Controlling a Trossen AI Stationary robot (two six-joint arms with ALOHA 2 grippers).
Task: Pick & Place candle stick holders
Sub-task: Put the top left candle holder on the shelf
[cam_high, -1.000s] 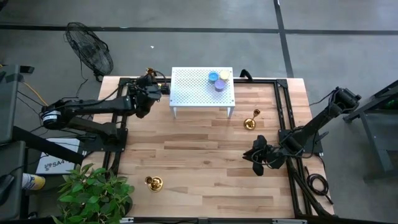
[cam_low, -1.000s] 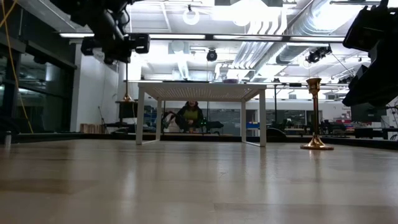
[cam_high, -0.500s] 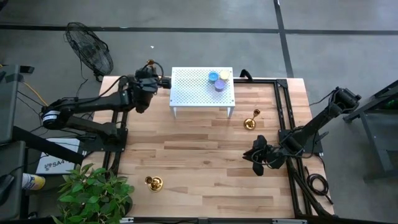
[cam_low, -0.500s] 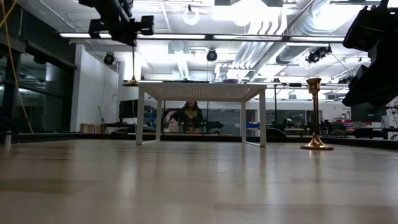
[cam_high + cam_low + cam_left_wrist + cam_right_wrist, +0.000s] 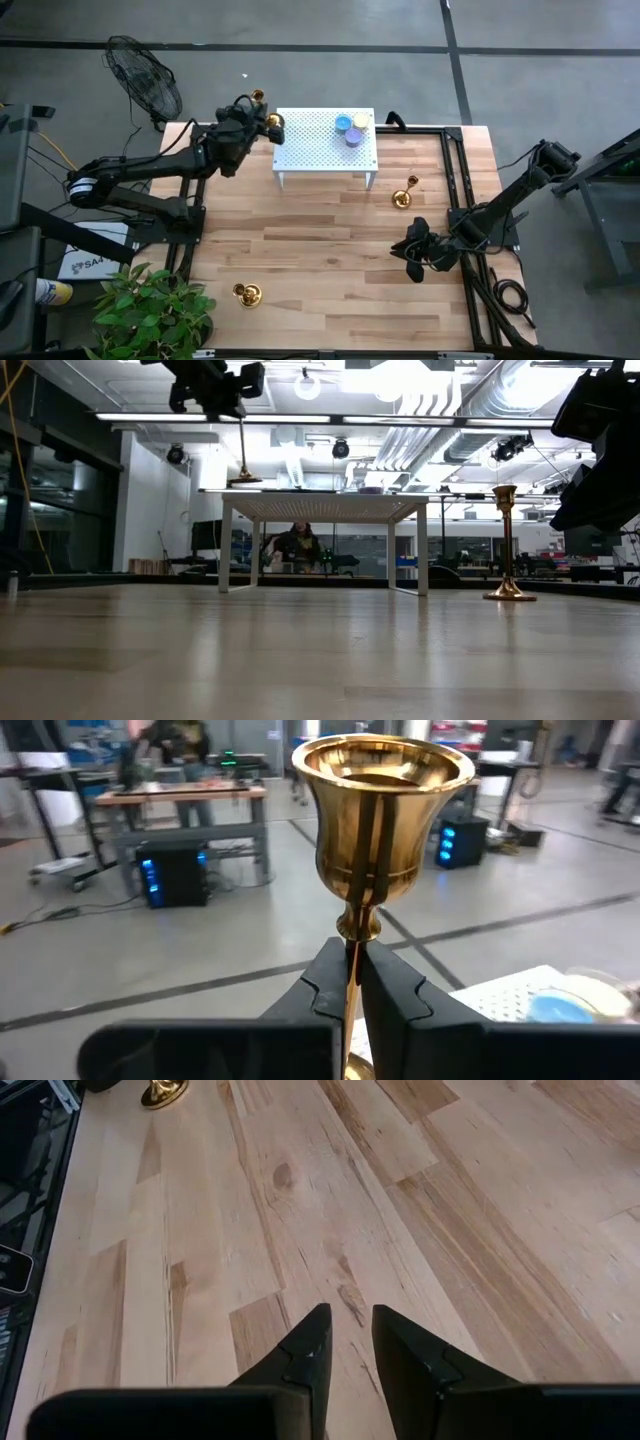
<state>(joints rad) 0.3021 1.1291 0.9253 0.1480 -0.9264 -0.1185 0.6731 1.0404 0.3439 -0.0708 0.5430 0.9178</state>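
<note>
My left gripper [image 5: 255,124] is shut on a shiny gold candle stick holder [image 5: 380,810], high in the air by the far left corner of the white perforated stand [image 5: 300,150]. The holder's round base [image 5: 243,480] hangs about level with the stand's top [image 5: 320,505]. A second holder [image 5: 403,195] stands on its base on the wood right of the stand, and a third [image 5: 246,293] stands near the front left. My right gripper [image 5: 348,1330] waits low at the right, open over bare wood. My left gripper pinches the holder's thin stem [image 5: 351,982] between its two fingers, just under the cup top. The fingers come in level and lie across the stem. The holder is lifted clear and about upright, cup up, with its base [image 5: 243,480] hanging below the fingers.
Blue [image 5: 343,123], yellow [image 5: 361,120] and purple [image 5: 354,137] candles sit on the stand's far right part. Dark frame rails [image 5: 455,180] border the wood at both sides. A fan [image 5: 145,80] and a plant [image 5: 150,310] stand off the left edge.
My left gripper has risen and gone toward the white stand, its wrist turning, still shut on the holder. The holder's base has come up from below the stand's top to about its level and closer to its left corner.
</note>
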